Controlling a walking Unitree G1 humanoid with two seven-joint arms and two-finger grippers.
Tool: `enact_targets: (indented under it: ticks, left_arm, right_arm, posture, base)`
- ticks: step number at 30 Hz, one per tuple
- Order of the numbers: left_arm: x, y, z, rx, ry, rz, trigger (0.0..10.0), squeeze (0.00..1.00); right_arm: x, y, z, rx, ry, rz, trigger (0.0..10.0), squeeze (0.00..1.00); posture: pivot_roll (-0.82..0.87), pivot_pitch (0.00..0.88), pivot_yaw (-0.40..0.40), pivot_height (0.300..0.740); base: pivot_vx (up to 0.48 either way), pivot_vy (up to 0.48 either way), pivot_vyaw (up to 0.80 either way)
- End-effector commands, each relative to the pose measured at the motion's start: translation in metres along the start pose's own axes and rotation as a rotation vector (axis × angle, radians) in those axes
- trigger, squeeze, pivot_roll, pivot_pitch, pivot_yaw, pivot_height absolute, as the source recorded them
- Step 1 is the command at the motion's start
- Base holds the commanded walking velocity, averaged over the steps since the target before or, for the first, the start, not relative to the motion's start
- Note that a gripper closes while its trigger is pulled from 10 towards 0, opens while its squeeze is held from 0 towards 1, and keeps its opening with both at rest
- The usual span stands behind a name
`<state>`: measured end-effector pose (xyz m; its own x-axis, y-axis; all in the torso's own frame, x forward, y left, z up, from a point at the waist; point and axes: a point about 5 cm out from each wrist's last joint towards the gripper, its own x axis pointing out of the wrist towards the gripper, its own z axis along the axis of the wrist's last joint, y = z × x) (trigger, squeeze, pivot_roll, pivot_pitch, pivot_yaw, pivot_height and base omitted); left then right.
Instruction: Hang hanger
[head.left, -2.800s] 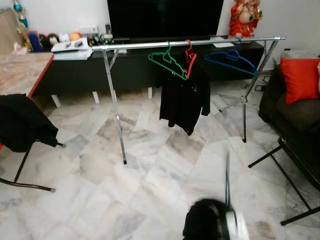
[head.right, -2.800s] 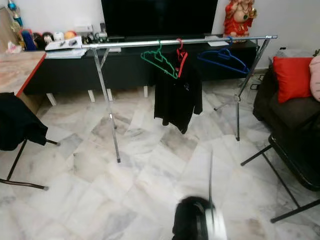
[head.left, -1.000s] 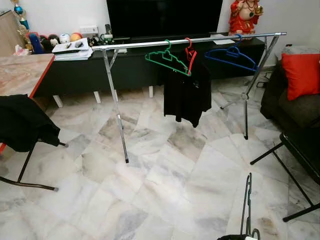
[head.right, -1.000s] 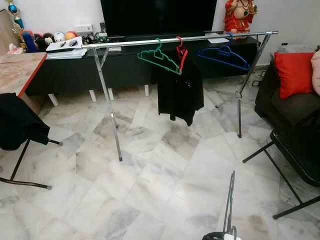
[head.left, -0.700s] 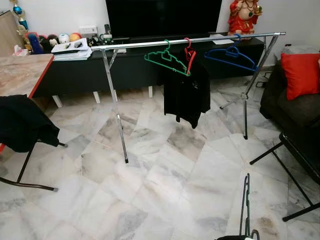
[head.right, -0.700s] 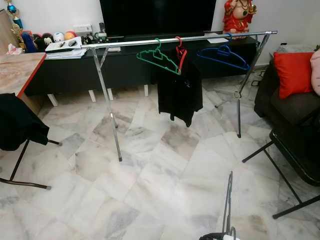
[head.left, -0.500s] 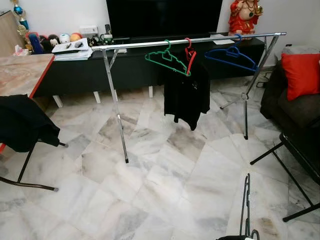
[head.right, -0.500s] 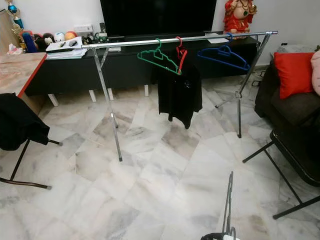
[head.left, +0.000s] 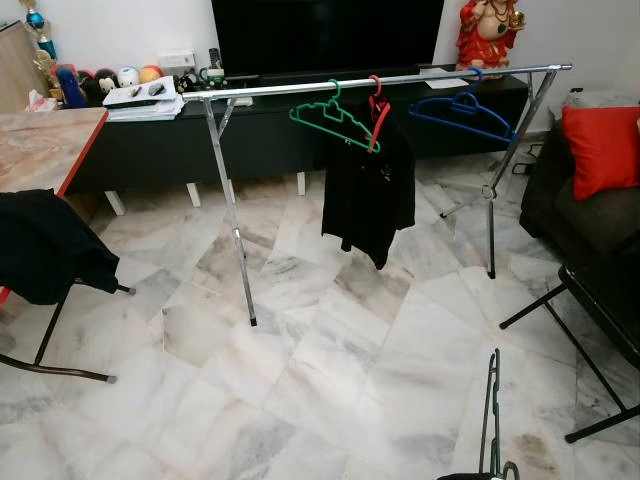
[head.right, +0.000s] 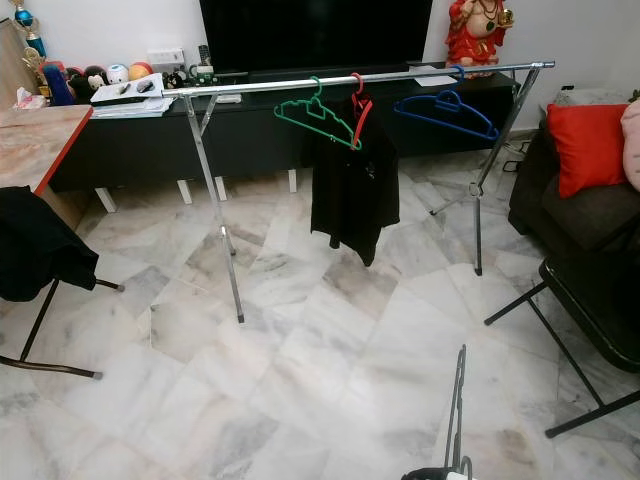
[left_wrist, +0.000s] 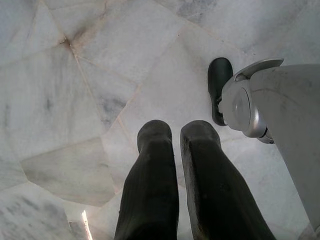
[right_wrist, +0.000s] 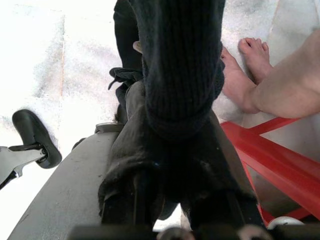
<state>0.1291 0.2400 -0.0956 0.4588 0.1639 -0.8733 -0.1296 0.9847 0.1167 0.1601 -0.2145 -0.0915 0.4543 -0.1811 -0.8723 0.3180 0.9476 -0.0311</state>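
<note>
1. Nearest, the right hand is clamped on a black hanger with dark cloth bunched on it; in the head views the hanger's thin frame stands upright at the bottom edge, low on the robot's right. A person's bare foot and a red frame lie beyond it in the wrist view.
2. The left hand hangs idle over the marble floor, its fingers close together with only a narrow gap and holding nothing.
3. Compared with the earliest picture, the blurred dark bundle has dropped out of the head views and the hanger now reads sharp; over the last second it has barely moved, so I judge the carry has paused.
4. Farther off stands the metal rack, well apart from the held hanger, bearing a green hanger, a red hanger with a black shirt, and a blue hanger.
5. The shirt has swung slightly since the earlier frames.
6. Hanging is not yet done; the robot must approach and lift the hook to the bar.
</note>
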Motion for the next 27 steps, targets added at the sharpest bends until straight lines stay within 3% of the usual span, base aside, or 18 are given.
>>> enact_targets:
  ticks: [1,27]
  left_arm:
    - [-0.0015,0.0029,-0.0074,-0.001,0.018,0.007,10.0,0.00]
    - [-0.0009,-0.0060,-0.0090,-0.013,0.021,-0.002,10.0,0.00]
  right_arm:
    - [-0.0003,-0.0008,-0.0034,0.007,0.006,-0.004,10.0,0.00]
    - [-0.0004,-0.0010,-0.0034,0.007,0.004,-0.003,10.0,0.00]
  posture:
    - [0.02,0.071,0.012,0.740]
    - [0.02,0.081,0.008,0.740]
  base:
    - [0.000,0.000,0.00]
    - [0.000,0.000,0.00]
